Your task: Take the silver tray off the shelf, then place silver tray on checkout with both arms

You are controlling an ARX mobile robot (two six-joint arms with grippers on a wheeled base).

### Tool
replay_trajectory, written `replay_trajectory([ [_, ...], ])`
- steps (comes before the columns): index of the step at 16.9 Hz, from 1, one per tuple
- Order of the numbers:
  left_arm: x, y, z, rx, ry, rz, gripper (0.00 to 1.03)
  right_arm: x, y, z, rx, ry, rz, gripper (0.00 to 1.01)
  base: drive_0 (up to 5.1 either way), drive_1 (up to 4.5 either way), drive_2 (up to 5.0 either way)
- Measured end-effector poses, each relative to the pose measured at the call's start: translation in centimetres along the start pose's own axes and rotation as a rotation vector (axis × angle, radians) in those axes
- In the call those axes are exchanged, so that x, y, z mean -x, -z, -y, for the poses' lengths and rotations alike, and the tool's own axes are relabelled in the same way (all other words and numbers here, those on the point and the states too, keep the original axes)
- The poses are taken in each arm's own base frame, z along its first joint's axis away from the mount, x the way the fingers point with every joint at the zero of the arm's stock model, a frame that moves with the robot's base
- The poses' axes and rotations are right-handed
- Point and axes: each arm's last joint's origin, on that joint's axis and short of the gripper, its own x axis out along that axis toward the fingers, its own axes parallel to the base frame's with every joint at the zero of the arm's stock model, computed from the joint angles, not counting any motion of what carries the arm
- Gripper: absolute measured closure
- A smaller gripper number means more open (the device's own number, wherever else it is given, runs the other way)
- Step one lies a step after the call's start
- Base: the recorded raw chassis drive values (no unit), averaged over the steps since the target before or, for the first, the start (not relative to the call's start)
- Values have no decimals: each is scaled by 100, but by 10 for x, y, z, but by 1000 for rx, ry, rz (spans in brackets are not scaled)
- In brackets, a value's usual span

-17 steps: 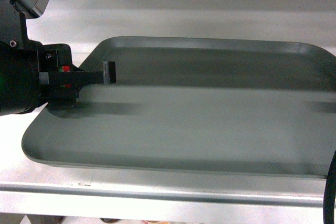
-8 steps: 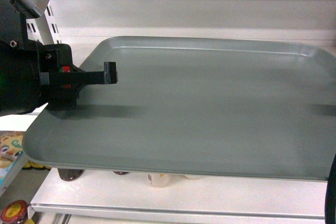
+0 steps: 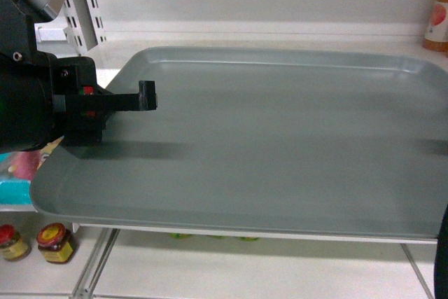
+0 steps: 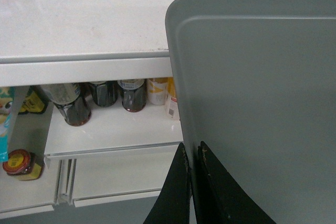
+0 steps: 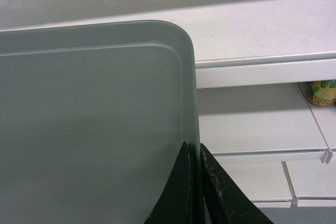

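One silver tray [image 3: 280, 152], two pincers [image 4: 192, 153]

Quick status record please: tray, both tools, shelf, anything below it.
silver tray: held level, its near part past the shelf's front edge
left tool: shut on tray's left rim
right tool: shut on tray's right rim
shelf: white, an orange bottle at the back right
lower shelf: dark bottles and jars
checkout: not in view

head view looks down close; both wrist views (opposite edges) share the silver tray [image 3: 280, 145].
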Motion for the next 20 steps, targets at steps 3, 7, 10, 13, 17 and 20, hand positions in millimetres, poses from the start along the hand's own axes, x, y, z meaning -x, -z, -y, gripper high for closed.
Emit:
replay_trajectory([
  [3,0,0,-1,2,1,1,100,0,0,0,0,-3,3,99,5,-398,408],
  [7,0,0,-1,1,3,-2,100,0,0,0,0,-4,2,99,3,-400,406],
  [10,0,0,-1,1,2,-2,100,0,0,-1,0,-6,3,99,3,-400,406],
  [13,0,0,-1,1,3,-1,100,0,0,0,0,-5,4,99,4,-399,407],
  [17,0,0,0,1,3,1,100,0,-1,0,0,-5,7,99,4,-399,407],
  [20,0,0,-1,1,3,2,100,0,-1,0,0,-3,1,99,4,-399,407],
])
